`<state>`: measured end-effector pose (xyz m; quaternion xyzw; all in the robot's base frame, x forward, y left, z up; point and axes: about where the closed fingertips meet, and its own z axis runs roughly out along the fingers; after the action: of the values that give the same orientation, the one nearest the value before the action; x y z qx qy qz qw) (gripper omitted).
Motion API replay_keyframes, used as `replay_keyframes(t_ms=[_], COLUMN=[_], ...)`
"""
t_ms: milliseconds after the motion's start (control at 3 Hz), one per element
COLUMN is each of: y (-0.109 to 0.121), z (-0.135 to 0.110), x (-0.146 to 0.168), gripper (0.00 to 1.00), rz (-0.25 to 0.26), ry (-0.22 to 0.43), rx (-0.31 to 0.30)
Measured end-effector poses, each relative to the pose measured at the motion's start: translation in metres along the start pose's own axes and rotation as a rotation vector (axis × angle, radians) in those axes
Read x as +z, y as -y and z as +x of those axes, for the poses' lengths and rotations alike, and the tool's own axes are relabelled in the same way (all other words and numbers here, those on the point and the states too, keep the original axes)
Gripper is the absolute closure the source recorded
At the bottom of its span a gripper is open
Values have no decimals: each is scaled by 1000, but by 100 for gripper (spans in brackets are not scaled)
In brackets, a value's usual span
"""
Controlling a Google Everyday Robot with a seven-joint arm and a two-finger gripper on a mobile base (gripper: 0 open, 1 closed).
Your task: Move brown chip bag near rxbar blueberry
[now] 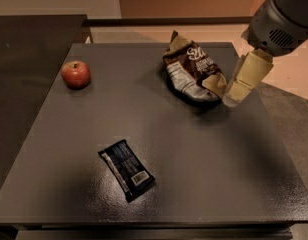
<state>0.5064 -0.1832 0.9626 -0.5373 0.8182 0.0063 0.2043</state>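
The brown chip bag (191, 71) lies crumpled on the far right part of the dark table (204, 159), with white script, tan corners and a silvery panel. The rxbar blueberry (126, 168), a small dark flat bar with a white barcode patch, lies near the front left of centre. My gripper (235, 98) hangs from the grey arm at the upper right. Its tan fingers (246, 76) point down just right of the bag's near corner, close to it.
A red apple (76, 74) sits at the far left of the table. A second dark surface (24, 59) adjoins on the left. The table's right edge runs just beyond the gripper, with floor (294, 114) below.
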Motion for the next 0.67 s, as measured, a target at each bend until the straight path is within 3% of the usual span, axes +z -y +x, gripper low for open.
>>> replay_keyframes(t_ms=[667], y=[20], z=[-9], x=[51], gripper=[0], rz=[43], ry=[49], rx=[138])
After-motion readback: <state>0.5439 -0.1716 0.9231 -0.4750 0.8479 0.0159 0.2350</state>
